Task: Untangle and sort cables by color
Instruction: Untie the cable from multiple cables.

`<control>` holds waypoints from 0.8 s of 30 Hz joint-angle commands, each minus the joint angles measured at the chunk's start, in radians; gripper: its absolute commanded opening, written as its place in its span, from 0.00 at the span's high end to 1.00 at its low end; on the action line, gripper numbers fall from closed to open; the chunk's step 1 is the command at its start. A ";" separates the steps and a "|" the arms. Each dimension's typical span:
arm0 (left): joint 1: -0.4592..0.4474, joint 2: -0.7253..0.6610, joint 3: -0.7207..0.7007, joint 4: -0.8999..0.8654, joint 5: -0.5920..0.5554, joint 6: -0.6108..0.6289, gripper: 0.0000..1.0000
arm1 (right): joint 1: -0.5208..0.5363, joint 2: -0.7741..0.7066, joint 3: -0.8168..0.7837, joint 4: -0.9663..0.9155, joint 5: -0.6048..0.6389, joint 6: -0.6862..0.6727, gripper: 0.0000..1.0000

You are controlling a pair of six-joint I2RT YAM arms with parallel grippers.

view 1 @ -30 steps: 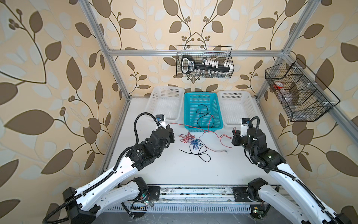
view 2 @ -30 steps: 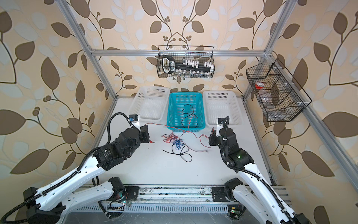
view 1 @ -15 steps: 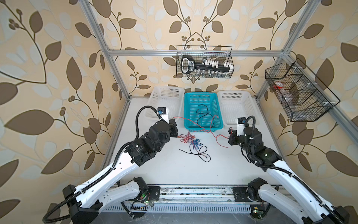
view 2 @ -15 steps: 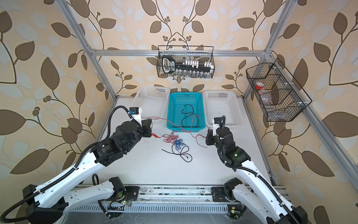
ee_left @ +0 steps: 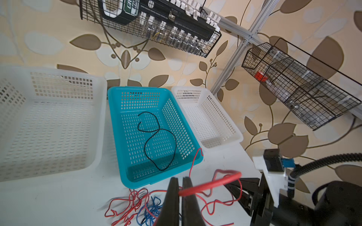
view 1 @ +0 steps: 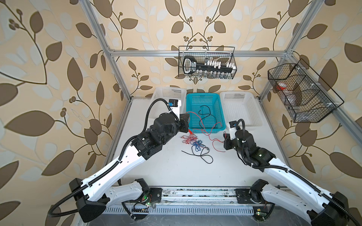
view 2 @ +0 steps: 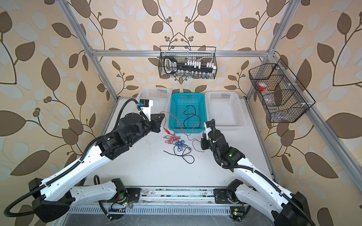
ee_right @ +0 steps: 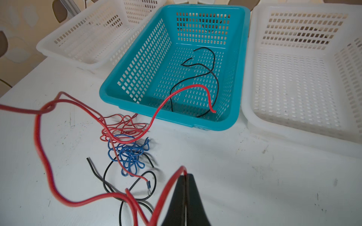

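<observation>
The left arm stretches from 7 o'clock toward the middle. Its left gripper is pressed together on a red cable held off the table, just beside the teal basket at its 9 o'clock side. The right arm comes from 5 o'clock, and its right gripper is low, also pinching red cable; whether it is the same strand cannot be told. At centre lies the tangle of red, blue and black cables. At 12 o'clock the teal basket holds a black cable and a red end. White baskets flank it at 11 and 1. Leaf wallpaper lines the walls, and wire racks hang at 12 and 2.
</observation>
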 commanded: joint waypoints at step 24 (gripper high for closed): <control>0.009 -0.125 0.143 -0.062 -0.224 0.178 1.00 | -0.234 0.105 -0.053 0.024 0.010 0.042 1.00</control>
